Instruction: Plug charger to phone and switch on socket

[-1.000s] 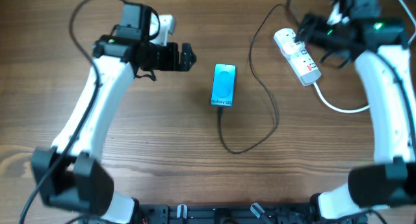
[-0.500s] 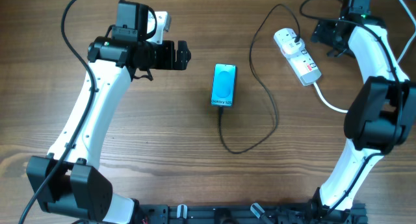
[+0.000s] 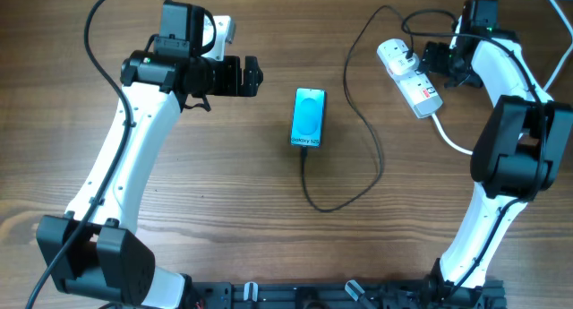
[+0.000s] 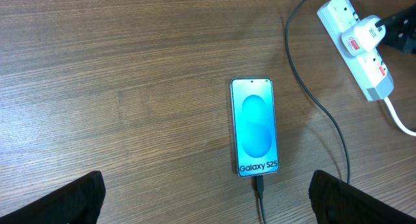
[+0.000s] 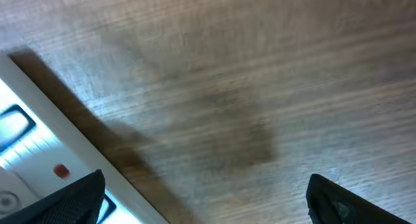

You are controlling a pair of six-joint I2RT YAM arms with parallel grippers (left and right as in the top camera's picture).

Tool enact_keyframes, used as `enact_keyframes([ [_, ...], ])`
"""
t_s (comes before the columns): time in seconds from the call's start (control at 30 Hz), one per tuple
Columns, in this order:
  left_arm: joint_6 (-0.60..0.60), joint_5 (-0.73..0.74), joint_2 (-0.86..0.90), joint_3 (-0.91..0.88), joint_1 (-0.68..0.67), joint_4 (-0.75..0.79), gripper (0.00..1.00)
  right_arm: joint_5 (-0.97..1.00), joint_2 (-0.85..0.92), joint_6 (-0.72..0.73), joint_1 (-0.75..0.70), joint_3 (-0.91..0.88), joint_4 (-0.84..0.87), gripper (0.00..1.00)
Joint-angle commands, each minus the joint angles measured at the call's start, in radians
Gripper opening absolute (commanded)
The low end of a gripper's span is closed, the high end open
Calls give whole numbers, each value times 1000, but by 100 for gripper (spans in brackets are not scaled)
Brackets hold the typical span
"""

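The phone [image 3: 309, 117] is lying flat near the middle of the wooden table [image 3: 224, 193], its cyan screen facing up and its black lettering reading "Galaxy S25" at the end nearer the robot. The charger [image 3: 342, 197] is meeting the phone at that end, its small black plug sitting against the bottom edge. From there the thin black cable is looping toward the robot, curving right, and running up the table to the far end of the socket [image 3: 410, 76].

The socket is lying at an angle toward the far right of the table. A white adapter [image 4: 361, 34] with a red label is sitting in it, and its thick white lead [image 3: 452, 139] is trailing off to the right.

The right gripper [image 3: 436, 60] is hovering just beside the socket's right edge; whether it is touching cannot be told. In the blurred right wrist view its fingers are standing wide apart, and the socket's white body is showing at the lower left.

The left gripper [image 3: 255, 76] is hanging well to the left of the phone, fingers spread wide and holding nothing.
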Motion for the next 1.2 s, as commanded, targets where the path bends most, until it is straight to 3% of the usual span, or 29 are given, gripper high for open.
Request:
enact_keyframes([
  [0.0,5,-13,8,-2,-3,2,100,-29,16,-21,2,-15,-11,100],
  [1.17,5,-13,8,-2,-3,2,100,-179,16,-46,11,-15,-75,100],
])
